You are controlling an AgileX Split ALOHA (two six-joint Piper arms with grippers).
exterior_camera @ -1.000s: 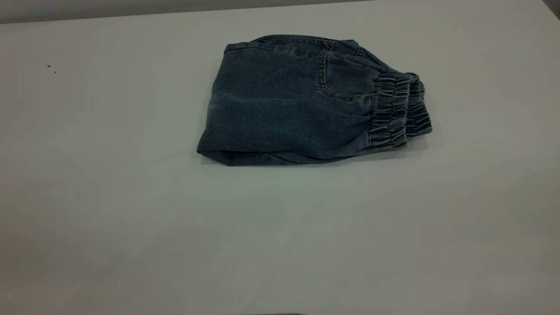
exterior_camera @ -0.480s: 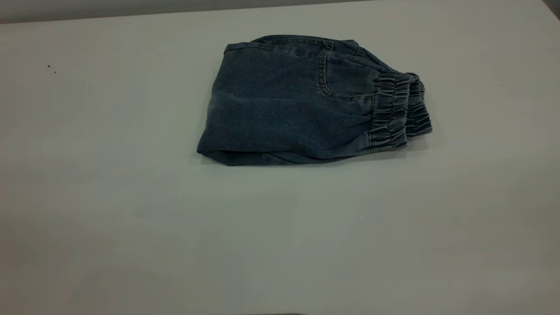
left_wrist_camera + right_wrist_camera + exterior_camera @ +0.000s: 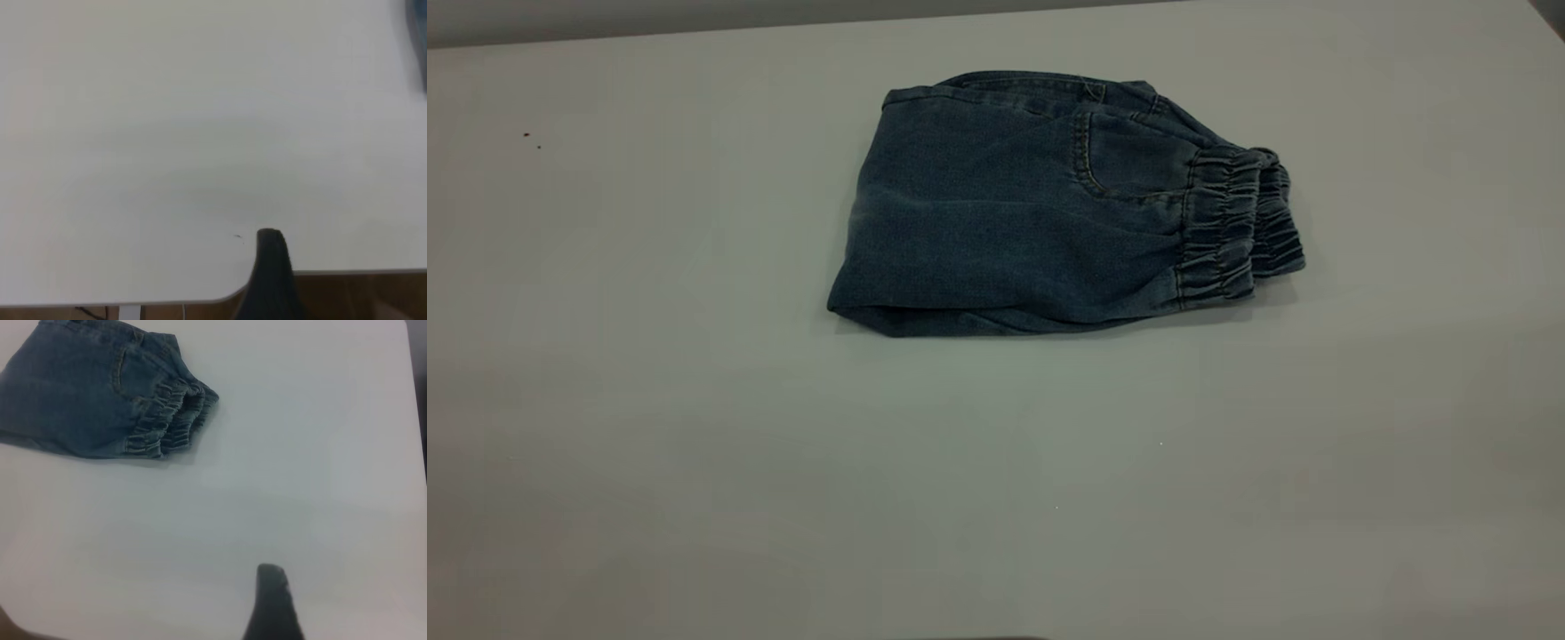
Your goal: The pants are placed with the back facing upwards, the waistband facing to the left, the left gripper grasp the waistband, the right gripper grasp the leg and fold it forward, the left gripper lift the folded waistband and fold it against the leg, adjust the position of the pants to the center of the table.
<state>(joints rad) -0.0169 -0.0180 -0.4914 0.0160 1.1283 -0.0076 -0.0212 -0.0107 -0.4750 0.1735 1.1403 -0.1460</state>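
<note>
The pants lie folded into a compact dark-blue denim bundle on the white table, a little right of the middle and toward the far side. The ruched waistband is doubled up at the bundle's right end, and the leg forms the left part. A front pocket faces up. Neither arm shows in the exterior view. My right gripper shows as one dark tip but is part open, well away from the pants and waistband. My left gripper is open, over the table's edge, holding nothing.
Bare tabletop surrounds the bundle on all sides. In the left wrist view the table's edge and a rounded corner show, with brown floor below. A blue sliver of the pants shows far off. The table's right edge is in the right wrist view.
</note>
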